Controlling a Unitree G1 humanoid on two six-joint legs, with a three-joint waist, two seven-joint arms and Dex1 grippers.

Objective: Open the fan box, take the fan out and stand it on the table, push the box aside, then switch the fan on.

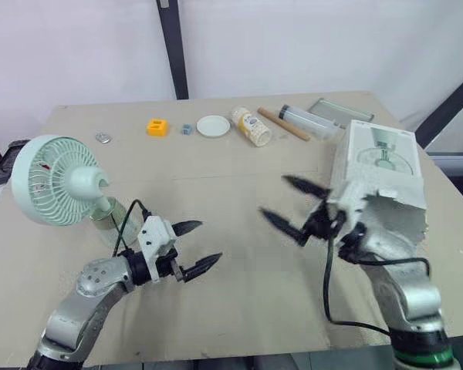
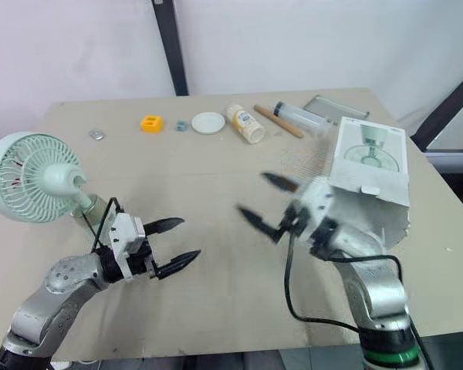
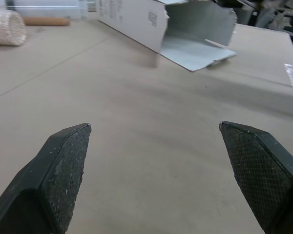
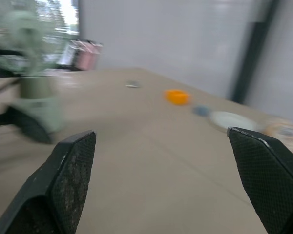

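Mint-green fan (image 1: 58, 181), one, stands upright at the left edge of the surface (image 1: 231, 173), head tilted on its neck. Its base is partly hidden behind the left wrist and cable.

Fan box (image 1: 382, 166), one, white, lies on the right side of the surface, well apart from the fan. Its open end has ragged flaps and faces the robot, partly covered by the right arm.

Two end effectors, both released and holding nothing, sit between fan and box. The left end effector (image 1: 209, 240) is low over the surface near the fan's base. The right end effector (image 1: 275, 196) is in front of the box's mouth.

Eight small things sit in a row along the far edge:
- small metal piece (image 1: 103, 138)
- orange block (image 1: 157, 126)
- blue-grey piece (image 1: 186, 129), too small to identify
- white disc (image 1: 213, 126)
- bottle (image 1: 251, 126), on its side
- wooden stick (image 1: 284, 124)
- clear tube (image 1: 309, 121)
- metal tray (image 1: 339, 112), its near edge cut off by the box
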